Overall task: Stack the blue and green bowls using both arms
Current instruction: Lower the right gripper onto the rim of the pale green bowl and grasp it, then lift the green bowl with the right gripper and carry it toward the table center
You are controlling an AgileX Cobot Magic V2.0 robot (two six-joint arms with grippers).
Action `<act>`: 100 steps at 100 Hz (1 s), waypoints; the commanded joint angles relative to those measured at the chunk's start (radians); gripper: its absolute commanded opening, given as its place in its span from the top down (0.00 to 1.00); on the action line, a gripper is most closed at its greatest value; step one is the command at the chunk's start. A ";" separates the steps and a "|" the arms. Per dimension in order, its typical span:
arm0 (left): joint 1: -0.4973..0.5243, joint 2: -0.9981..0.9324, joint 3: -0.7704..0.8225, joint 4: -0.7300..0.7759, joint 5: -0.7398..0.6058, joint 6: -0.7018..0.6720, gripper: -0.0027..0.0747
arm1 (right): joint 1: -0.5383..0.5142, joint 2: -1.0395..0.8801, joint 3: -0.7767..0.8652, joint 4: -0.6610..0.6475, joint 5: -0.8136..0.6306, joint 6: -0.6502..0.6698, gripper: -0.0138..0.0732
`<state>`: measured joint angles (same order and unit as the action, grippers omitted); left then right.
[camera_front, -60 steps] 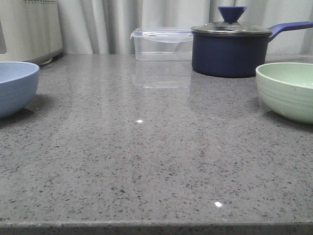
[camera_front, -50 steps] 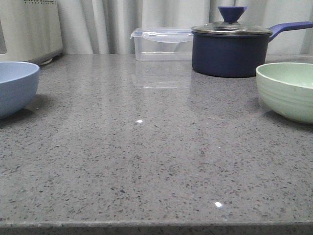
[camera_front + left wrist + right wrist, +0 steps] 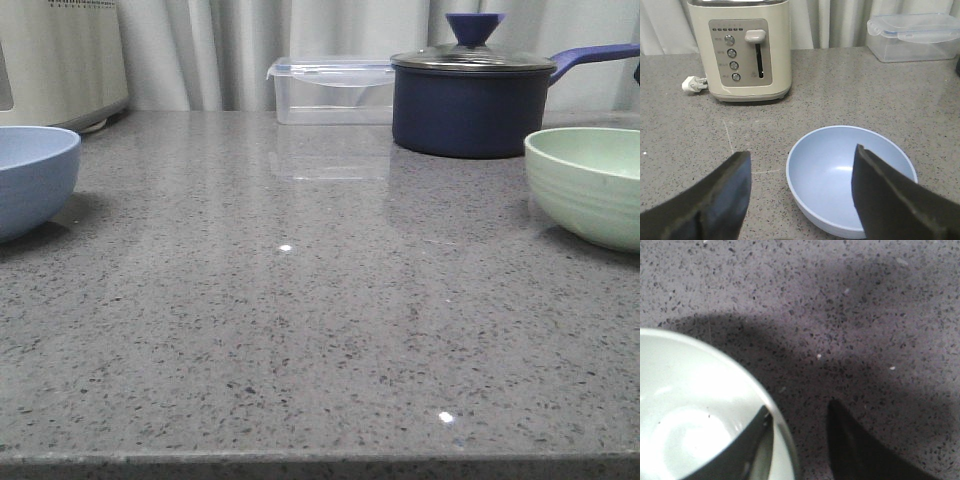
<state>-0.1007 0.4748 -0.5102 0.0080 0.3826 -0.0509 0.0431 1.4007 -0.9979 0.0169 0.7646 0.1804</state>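
The blue bowl [image 3: 30,175] stands at the counter's left edge; the green bowl [image 3: 590,185] stands at the right edge. In the left wrist view my left gripper [image 3: 801,151] is open and empty, hovering just short of the blue bowl [image 3: 850,175], with one finger [image 3: 890,200] over its near wall. In the right wrist view my right gripper [image 3: 799,407] is open and straddles the green bowl's [image 3: 690,405] rim. One finger [image 3: 747,445] is inside the bowl, and the other [image 3: 855,445] is outside, apart from the wall. Only a sliver of my right gripper shows in the front view.
A cream toaster [image 3: 747,50] with its plug stands behind the blue bowl, also at the back left in the front view [image 3: 60,60]. A clear lidded box [image 3: 330,90] and a navy lidded saucepan [image 3: 470,100] stand at the back. A curtain hangs behind.
The green bowl has shifted very slightly to the right. A small dark shape has appeared at the right edge of the front view. The blue bowl has not moved.
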 commanded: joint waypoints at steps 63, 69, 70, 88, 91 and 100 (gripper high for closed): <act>0.002 0.013 -0.035 -0.008 -0.072 -0.009 0.40 | 0.037 -0.027 -0.115 0.050 0.041 -0.017 0.82; 0.002 0.013 -0.035 -0.008 -0.072 -0.009 0.40 | 0.068 -0.027 -0.137 0.064 0.039 -0.023 0.82; 0.002 0.013 -0.035 -0.008 -0.072 -0.009 0.40 | 0.076 -0.027 -0.138 0.069 0.037 -0.023 0.82; 0.002 0.013 -0.035 -0.008 -0.062 -0.009 0.40 | 0.204 -0.027 -0.173 0.097 -0.027 -0.023 0.82; 0.002 0.013 -0.035 -0.008 -0.063 -0.009 0.40 | 0.228 -0.027 -0.173 0.102 -0.049 -0.023 0.82; 0.002 0.013 -0.035 -0.008 -0.061 -0.009 0.40 | 0.284 -0.021 -0.173 0.116 -0.091 -0.023 0.82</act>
<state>-0.1007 0.4748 -0.5102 0.0080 0.3909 -0.0509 0.2872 1.4029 -1.1349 0.1108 0.7596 0.1687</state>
